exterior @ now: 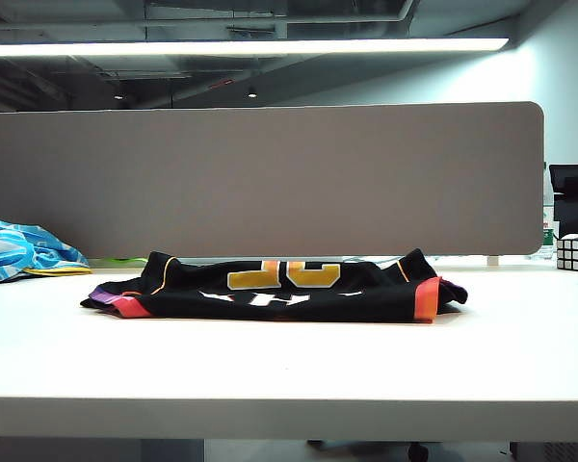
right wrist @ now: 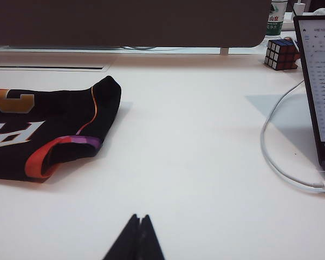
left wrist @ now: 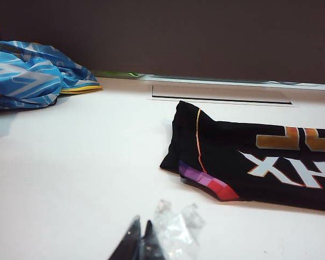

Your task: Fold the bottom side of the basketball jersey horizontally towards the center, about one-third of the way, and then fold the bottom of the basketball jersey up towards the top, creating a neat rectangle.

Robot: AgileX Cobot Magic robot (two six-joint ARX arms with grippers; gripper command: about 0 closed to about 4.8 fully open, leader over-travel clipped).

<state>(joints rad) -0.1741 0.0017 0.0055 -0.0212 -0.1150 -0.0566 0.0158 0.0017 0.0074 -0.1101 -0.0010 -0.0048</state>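
Closest to each wrist camera sit the fingertips: the left gripper (left wrist: 141, 241) and the right gripper (right wrist: 136, 238), the left closed on a bit of clear plastic, the right pinched shut on nothing, both hanging low over bare table (exterior: 289, 371) on the near side of the basketball jersey (exterior: 279, 287). Neither arm shows in the exterior view. That jersey lies mid-table as a folded black band, its long axis running side to side, well apart from both grippers and beyond them; neither looks clearly nearer (each faces its own end of the band). It already reads as a tidy rectangle, so probably little folding remains. White and smooth, the tabletop should let cloth slide. Behind stands a grey partition (exterior: 270, 178), with a blue cloth (left wrist: 32, 73) at left, a puzzle cube (right wrist: 281, 54) and laptop (right wrist: 319, 81) at right.
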